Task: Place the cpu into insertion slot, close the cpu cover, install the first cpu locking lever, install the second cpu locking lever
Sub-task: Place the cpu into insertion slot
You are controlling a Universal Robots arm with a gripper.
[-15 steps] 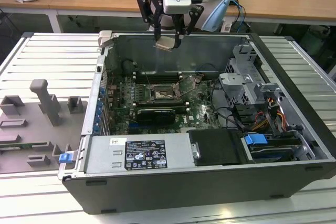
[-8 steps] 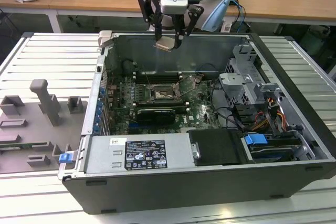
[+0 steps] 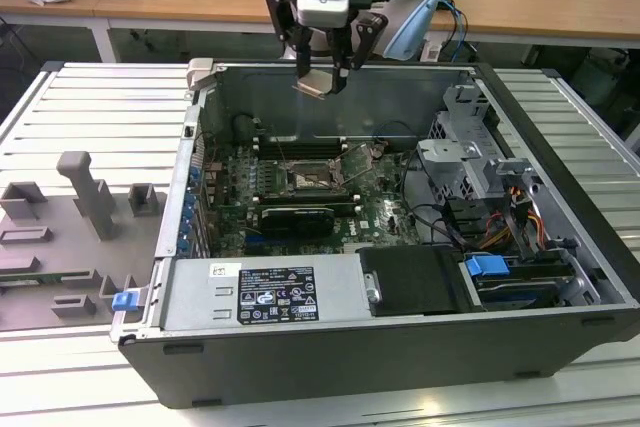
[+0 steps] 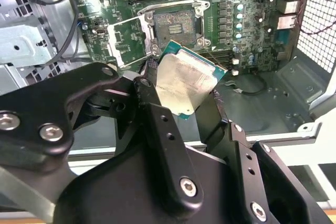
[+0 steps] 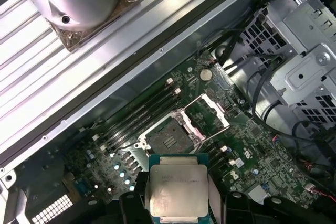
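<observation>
My gripper point(image 3: 322, 80) hangs high over the open computer case, shut on the cpu point(image 3: 312, 86), a small square chip with a pale silver top. In the second wrist view the cpu point(image 4: 184, 83) point(image 5: 178, 188) sits tilted between the black fingers point(image 4: 152, 114). Below it on the green board lies the insertion slot point(image 3: 309, 178) point(image 4: 176, 22) point(image 5: 168, 140), dark and bare inside. The cpu cover point(image 4: 126, 38) point(image 5: 208, 116) is swung open beside the slot, standing up from its edge.
Long black memory slots point(image 3: 300, 144) run behind the socket and a black card point(image 3: 297, 218) lies in front of it. A labelled power supply point(image 3: 275, 292) sits at the front, with a grey drive cage point(image 3: 470, 162) and cables on the exterior view's right. Grey fixtures point(image 3: 85, 197) stand outside the case.
</observation>
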